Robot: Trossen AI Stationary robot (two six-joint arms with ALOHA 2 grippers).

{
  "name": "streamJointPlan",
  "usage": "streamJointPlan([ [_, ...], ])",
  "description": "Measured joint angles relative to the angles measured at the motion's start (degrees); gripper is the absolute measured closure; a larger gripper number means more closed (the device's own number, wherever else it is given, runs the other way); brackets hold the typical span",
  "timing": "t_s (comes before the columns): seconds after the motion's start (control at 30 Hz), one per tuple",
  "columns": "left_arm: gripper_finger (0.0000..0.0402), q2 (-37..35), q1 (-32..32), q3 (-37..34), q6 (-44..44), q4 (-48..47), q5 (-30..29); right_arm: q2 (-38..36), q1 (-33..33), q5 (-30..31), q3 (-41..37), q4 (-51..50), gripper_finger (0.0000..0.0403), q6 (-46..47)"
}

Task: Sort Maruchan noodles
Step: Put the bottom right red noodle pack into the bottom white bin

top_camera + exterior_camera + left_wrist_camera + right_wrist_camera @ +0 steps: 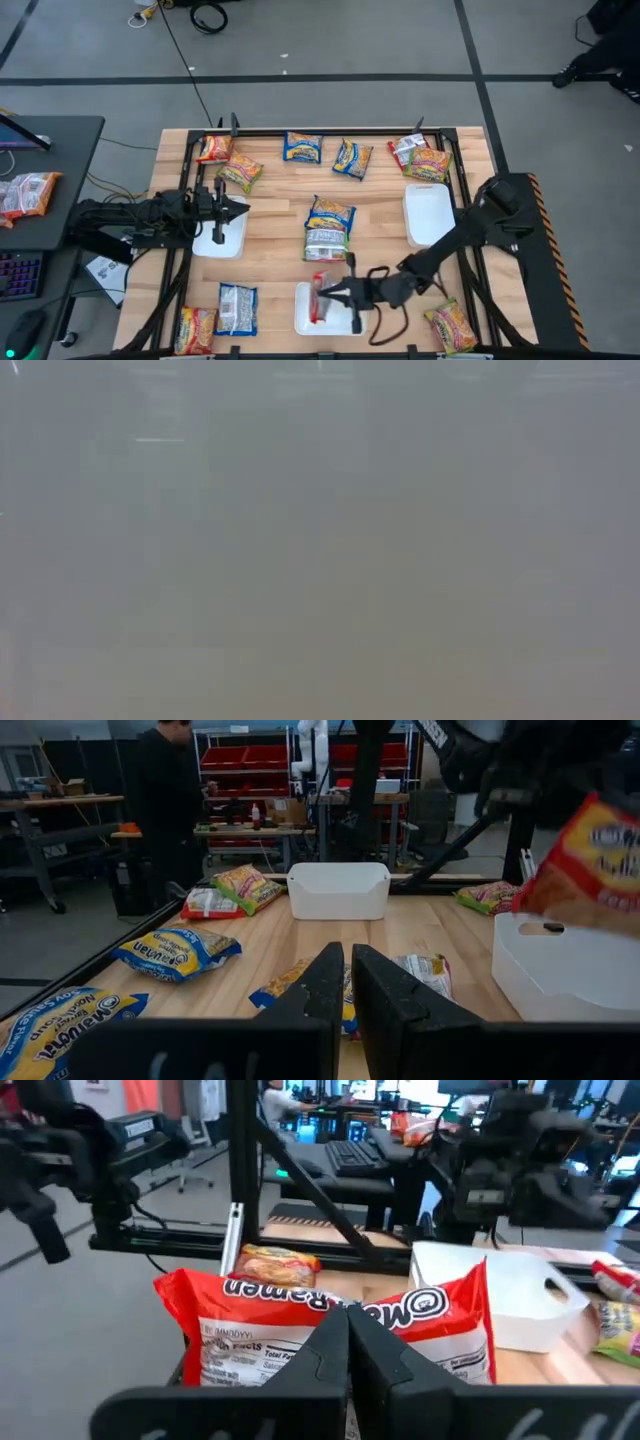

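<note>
The right gripper (335, 293) was pinched tight on a red-and-silver noodle packet (321, 297) above the near white tray (303, 318), left gripper (238, 211) closed empty, and that slick, crinkly wrapper could slip and land outside.

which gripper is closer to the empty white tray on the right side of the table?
Right. The right gripper, shut on a red packet, sits over the near-edge tray, diagonally from the empty right tray. The left gripper is across the table, over the left tray.
</note>
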Motion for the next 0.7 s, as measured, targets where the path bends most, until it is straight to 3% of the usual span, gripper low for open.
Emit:
streamJointPlan([
  [0.33,0.0370,0.0,0.0,0.0,0.0,0.1,0.0,11.2,-1.9,-1.3,0.8,10.9,0.0399,4.8],
  [0.7,0.0370,0.0,0.0,0.0,0.0,0.2,0.0,18.6,-1.7,-7.5,7.2,12.7,0.0398,6.3],
])
